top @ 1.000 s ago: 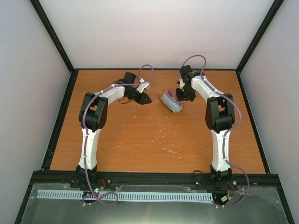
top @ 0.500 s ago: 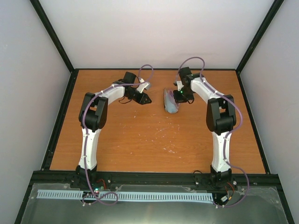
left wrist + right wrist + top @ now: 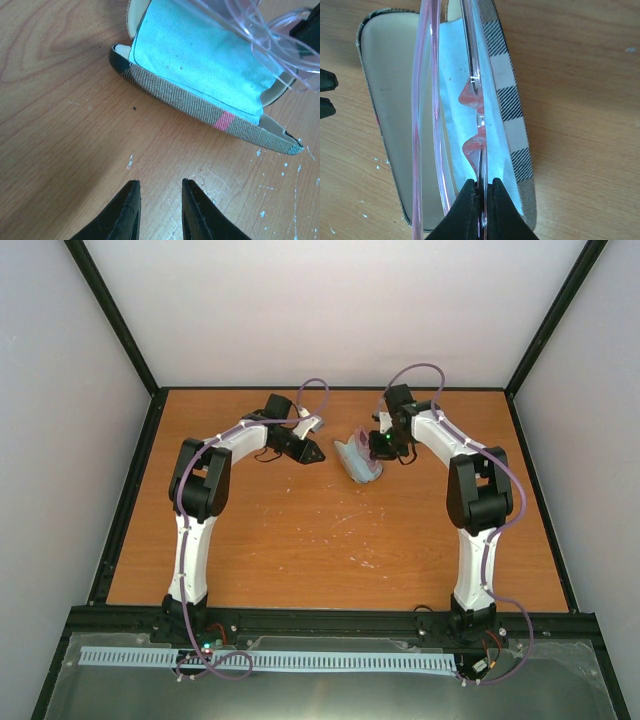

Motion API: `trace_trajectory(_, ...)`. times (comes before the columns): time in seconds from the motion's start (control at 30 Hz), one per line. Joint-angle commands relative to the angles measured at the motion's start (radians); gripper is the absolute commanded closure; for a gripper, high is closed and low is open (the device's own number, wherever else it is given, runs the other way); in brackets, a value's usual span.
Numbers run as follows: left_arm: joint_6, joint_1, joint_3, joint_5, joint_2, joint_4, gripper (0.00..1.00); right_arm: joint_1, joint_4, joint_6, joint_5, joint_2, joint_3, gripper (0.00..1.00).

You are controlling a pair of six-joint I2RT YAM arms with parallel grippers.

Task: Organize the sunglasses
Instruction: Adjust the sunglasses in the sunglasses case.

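The sunglasses (image 3: 475, 100) are thin, translucent and pink. My right gripper (image 3: 482, 186) is shut on their front frame and holds them over the open grey-tan case (image 3: 385, 115), which has a pale blue cloth (image 3: 455, 90) inside. In the top view the case (image 3: 357, 461) lies at the back middle of the table with my right gripper (image 3: 383, 444) right at it. My left gripper (image 3: 160, 187) is open and empty, a little short of the case (image 3: 200, 107) with its red band. The glasses' clear rims (image 3: 270, 35) show above the cloth (image 3: 200, 55).
The wooden table (image 3: 330, 540) is bounded by a black frame and white walls. My left gripper (image 3: 308, 452) sits just left of the case. White scuff marks dot the table's middle.
My right gripper has moved left with the sunglasses, now over the open case. The case has shifted slightly left. The left arm has not moved.
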Motion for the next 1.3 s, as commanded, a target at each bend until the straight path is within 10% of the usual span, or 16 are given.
trace_trajectory(0.0,-0.005,-0.004,0.014,0.015,-0.036,0.006,0.76,0.007,0.069,0.081,-0.066,-0.038,-0.034,0.97)
trace_trajectory(1.27,-0.014,-0.005,-0.018,0.015,-0.054,0.034,0.76,0.040,-0.004,0.029,0.088,0.054,0.032,0.82)
